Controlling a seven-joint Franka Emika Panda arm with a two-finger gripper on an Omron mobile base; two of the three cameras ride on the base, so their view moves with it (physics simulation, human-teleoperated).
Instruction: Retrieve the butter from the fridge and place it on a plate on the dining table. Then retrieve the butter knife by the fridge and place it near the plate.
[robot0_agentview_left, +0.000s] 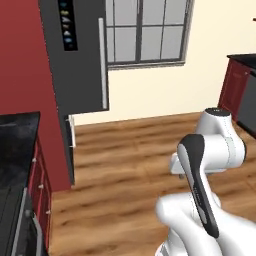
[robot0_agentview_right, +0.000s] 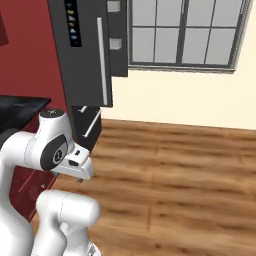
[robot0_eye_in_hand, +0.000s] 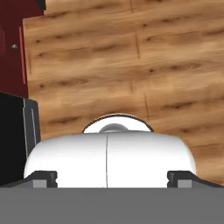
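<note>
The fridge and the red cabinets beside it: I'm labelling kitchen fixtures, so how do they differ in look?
The fridge is dark grey; the red cabinets are deep red. The fridge carries a long pale bar handle and a black icon panel; the tall cabinet face beside it is plain. Both stand tall against the same wall.

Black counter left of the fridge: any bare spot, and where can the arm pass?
The black counter looks bare at its visible corner. The wood floor between the fridge and the window wall lies open. It's tight by the fridge's handle.

matt grey fridge (robot0_agentview_left: 82, 65), wood-plank floor (robot0_agentview_left: 135, 165).
</note>
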